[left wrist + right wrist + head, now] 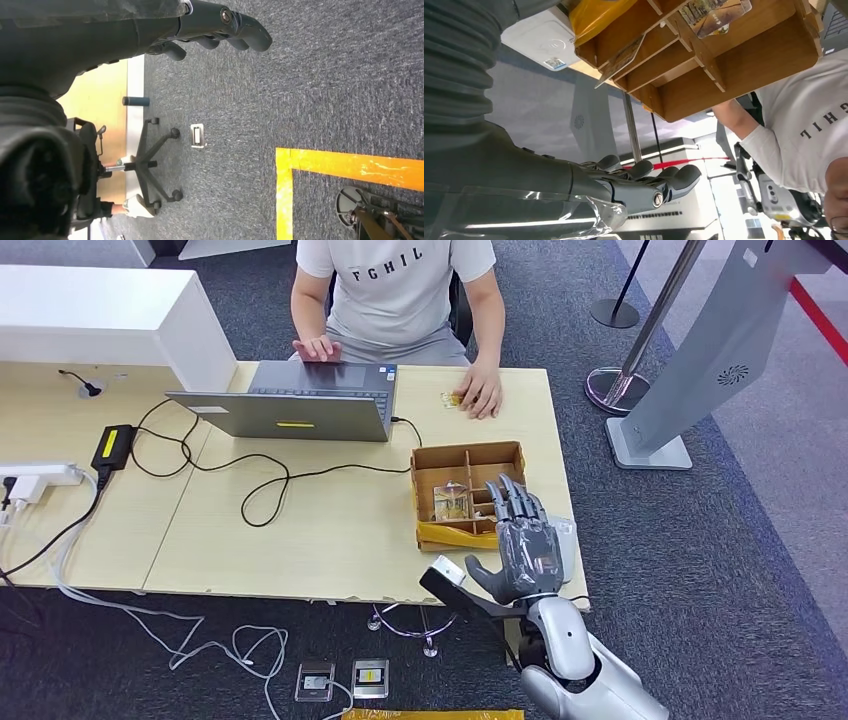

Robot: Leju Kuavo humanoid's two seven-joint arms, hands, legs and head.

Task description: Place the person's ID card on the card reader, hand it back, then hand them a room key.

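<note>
Pale wood surface; brown wooden box with yellow front strip; grey laptop left of the box, yellow sticker; person's shirt white, dark letters; carpet dark grey; right hand dark grey.

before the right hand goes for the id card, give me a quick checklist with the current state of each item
1. Right hand free: ok, fingers apart, holding nothing, raised beside the wooden box.
2. ID card ready to take: not ok, a small card-like item lies at the person's hand, which rests on the table.
3. Card reader located: cannot tell; a white device sits by the box.
4. Room keys in stock: ok, cards in the box.
5. Left hand out of the way: ok, hanging over the floor.
</note>
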